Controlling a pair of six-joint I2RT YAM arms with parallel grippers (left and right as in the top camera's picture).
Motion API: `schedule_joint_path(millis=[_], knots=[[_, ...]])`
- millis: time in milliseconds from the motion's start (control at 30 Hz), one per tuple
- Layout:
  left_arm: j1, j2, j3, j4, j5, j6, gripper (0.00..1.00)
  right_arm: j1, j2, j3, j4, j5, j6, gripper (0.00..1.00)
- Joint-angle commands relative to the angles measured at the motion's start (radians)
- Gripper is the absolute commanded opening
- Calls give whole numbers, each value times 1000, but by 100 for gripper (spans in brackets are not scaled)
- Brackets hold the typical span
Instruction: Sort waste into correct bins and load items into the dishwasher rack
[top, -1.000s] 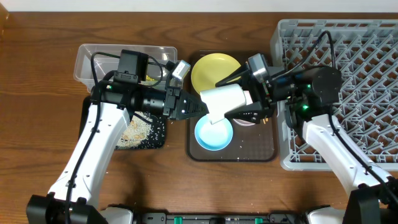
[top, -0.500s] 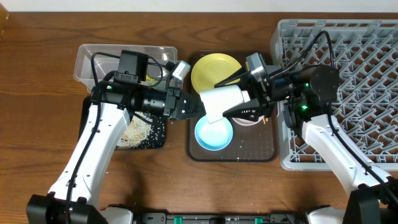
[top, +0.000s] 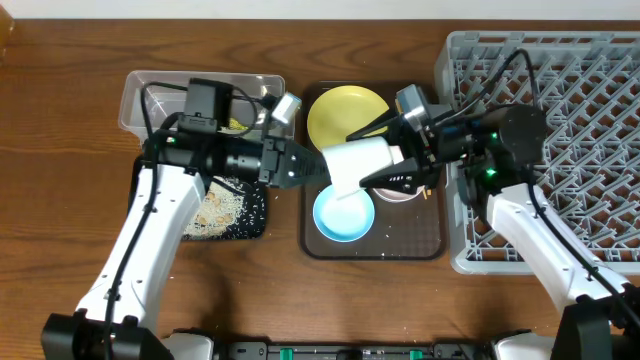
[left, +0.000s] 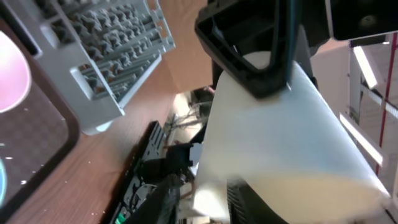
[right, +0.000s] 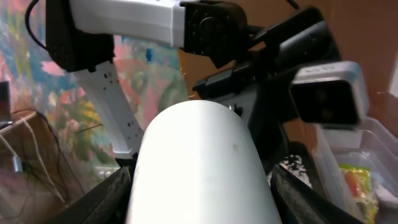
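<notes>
The left arm has drawn back a little from the brown tray. The left fingers have gone from clamped to slightly parted. In the left wrist view the rim of the white cup seems to sit loosely between them. The right fingers have narrowed a touch and grip the cup by its other side. They hold it tilted in the air over the tray's middle, above the blue bowl and just in front of the yellow plate. This reads as a hand-over, nearly done, with the cup passing to the right arm for loading. Next, I judge, the left fingers must clear the rim fully. Then the right arm can swing the cup to the rack, right of the tray, and set it among the pegs.
</notes>
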Motion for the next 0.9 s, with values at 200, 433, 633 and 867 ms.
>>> schedule_joint_path(millis=[200,433,633,867], knots=[[106,4,1,20,-103,6,30,-212,5,9,-87,-11,11,43],[120,4,1,32,-495,6,30,-347,5,9,-225,32,10,42],[120,4,1,53,-743,6,31,-388,5,9,-398,192,-36,44],[120,4,1,53,-899,6,31,-380,5,9,-747,476,-148,45]])
